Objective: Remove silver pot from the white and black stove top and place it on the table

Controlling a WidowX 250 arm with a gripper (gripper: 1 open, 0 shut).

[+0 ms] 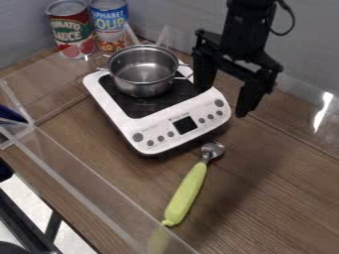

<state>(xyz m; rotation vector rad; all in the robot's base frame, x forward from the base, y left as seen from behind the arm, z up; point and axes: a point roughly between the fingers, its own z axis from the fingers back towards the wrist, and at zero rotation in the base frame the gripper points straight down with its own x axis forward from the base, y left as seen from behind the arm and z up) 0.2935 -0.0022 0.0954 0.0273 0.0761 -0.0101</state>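
Observation:
The silver pot (143, 72) stands upright on the black square of the white stove top (161, 106), toward its back left. My gripper (225, 86) hangs to the right of the pot, above the stove's right edge, pointing down. Its two black fingers (249, 94) stand wide apart with nothing between them. The pot's inside looks bare. The brown wooden table (279, 169) carries the stove.
Two labelled tin cans (90, 28) stand behind the stove at the back left. A scoop with a yellow-green handle (191, 189) lies in front of the stove. A clear plastic rail (79, 189) runs along the table's front edge.

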